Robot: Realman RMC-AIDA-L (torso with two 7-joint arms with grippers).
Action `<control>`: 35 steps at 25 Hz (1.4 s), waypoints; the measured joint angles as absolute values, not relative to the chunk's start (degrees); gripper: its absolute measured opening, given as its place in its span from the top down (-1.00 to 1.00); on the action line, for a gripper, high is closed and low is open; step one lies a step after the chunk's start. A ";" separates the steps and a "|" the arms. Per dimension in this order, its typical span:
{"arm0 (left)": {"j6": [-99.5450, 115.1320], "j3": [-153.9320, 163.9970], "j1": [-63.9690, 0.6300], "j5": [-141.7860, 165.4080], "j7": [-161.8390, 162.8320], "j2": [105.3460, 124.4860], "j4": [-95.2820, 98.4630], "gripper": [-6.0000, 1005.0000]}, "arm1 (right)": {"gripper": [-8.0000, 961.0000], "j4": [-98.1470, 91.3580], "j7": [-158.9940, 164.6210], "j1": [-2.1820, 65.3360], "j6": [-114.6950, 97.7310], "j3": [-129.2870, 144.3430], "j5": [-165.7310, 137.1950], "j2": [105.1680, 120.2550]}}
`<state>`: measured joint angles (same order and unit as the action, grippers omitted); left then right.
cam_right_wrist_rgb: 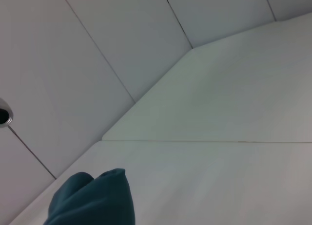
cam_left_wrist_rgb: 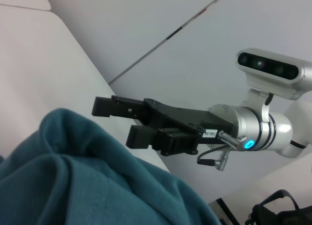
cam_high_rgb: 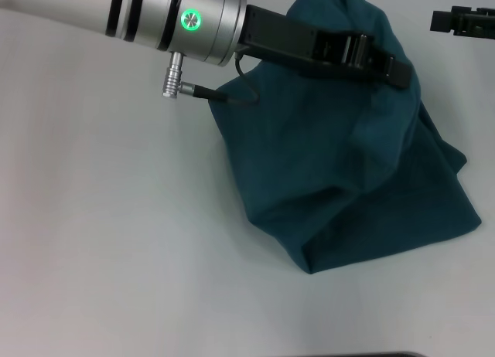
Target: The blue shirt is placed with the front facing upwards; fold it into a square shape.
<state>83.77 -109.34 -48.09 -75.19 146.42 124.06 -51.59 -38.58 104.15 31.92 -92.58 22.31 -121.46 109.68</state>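
White table (cam_high_rgb: 116, 218); bunched blue shirt (cam_high_rgb: 348, 171)

- blue shirt (cam_high_rgb: 348, 164) lies bunched on the table (cam_high_rgb: 108, 241), right of centre in the head view, running to the far edge
- left gripper (cam_high_rgb: 387, 67) reaches in from the left, over the shirt's far part
- right gripper (cam_high_rgb: 456, 21) sits at the far right, apart from the shirt, beyond the left gripper
- table left and front of the shirt
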 joint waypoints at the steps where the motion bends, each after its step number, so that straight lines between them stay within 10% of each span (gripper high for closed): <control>1: 83.91 -109.32 -48.05 -75.27 146.31 124.09 -51.59 0.86 | -0.84 -38.58 104.15 31.92 -92.55 22.31 -121.47 109.68; 11: 83.87 -106.52 -48.42 -75.20 144.62 124.09 -49.13 0.75 | -0.84 -38.58 104.15 32.18 -92.30 22.48 -121.47 109.68; 18: 83.18 -107.61 -48.39 -75.57 144.61 124.10 -48.85 0.34 | -0.84 -38.58 104.22 32.51 -91.94 22.72 -121.47 109.68; 19: 82.80 -107.98 -48.31 -75.55 144.60 124.07 -49.07 -0.08 | -0.84 -38.58 104.39 32.52 -91.89 22.75 -121.53 109.67; 35: 83.29 -119.69 -36.37 -74.73 134.64 122.64 -54.71 -0.92 | -0.84 -38.37 112.50 30.94 -96.83 25.55 -128.48 107.93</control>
<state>83.29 -119.69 -36.37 -74.73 134.64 122.64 -54.71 -38.37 112.50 30.94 -96.83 25.55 -128.48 107.93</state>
